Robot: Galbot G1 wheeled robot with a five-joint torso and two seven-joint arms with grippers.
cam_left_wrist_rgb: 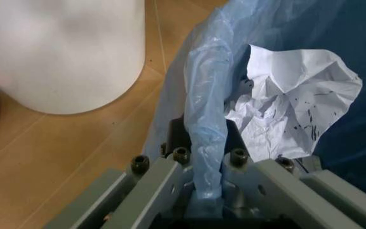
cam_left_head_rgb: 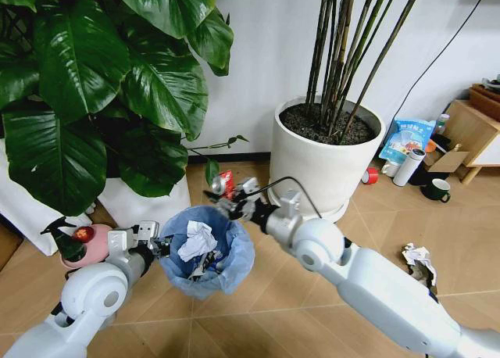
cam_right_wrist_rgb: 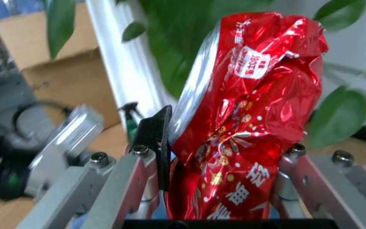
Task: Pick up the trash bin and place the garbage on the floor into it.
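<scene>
Bin (cam_left_head_rgb: pixel 205 252) sits low in the head view, at about 7 o'clock from the picture's centre, its blue bag (cam_left_head_rgb: pixel 234 256) folded over the rim. It looks held off the floor (cam_left_head_rgb: pixel 297 295), so that it can be brought under each piece instead of each piece travelling to it. Inside lies a crumpled white paper (cam_left_head_rgb: pixel 197 241) with darker scraps beneath.

At the bin's 9 o'clock rim the left gripper (cam_left_head_rgb: pixel 160 246) is pinched on the bag and wall; the left wrist view shows one finger inside against the plastic and one outside, which is what keeps the mouth open and level.

At the rim's 1 o'clock, just above the opening, the right gripper (cam_left_head_rgb: pixel 226 192) is pressed on a red wrapper (cam_right_wrist_rgb: pixel 247 114), a crushed foil pack standing upright between the fingers. Holding it over the mouth means a release should drop it straight in.

Another white wad (cam_left_head_rgb: pixel 418 256) lies on the floor at 3 o'clock from the bin, well apart, so the task is partly done. A white pot (cam_left_head_rgb: pixel 324 159) stands at the bin's 1 o'clock, close behind the right gripper.
</scene>
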